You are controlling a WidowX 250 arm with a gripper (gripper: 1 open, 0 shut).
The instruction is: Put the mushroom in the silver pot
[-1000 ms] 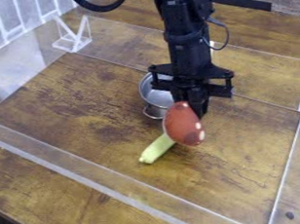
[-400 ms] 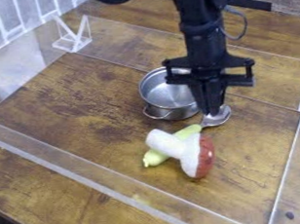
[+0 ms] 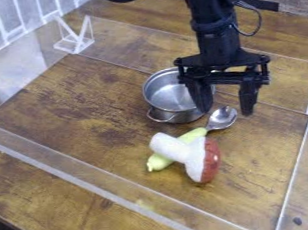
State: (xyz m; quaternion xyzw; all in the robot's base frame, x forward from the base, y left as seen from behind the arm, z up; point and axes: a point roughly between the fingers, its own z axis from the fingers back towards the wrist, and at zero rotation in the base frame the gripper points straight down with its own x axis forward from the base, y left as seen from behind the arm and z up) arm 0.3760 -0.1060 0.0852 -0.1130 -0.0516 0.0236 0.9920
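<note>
Evidently our black two-fingered gripper [image 3: 228,101] is spread wide with nothing in it, so we should pinch the probably light, slick-capped red-and-white toy mushroom [image 3: 190,158] by its thick stem where it lies against the yellow-green oblong vegetable [image 3: 161,162].

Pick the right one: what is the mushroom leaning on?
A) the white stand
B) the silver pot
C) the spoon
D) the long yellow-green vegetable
D: the mushroom's white stem lies across the yellow-green vegetable, in front of the silver pot.
</note>
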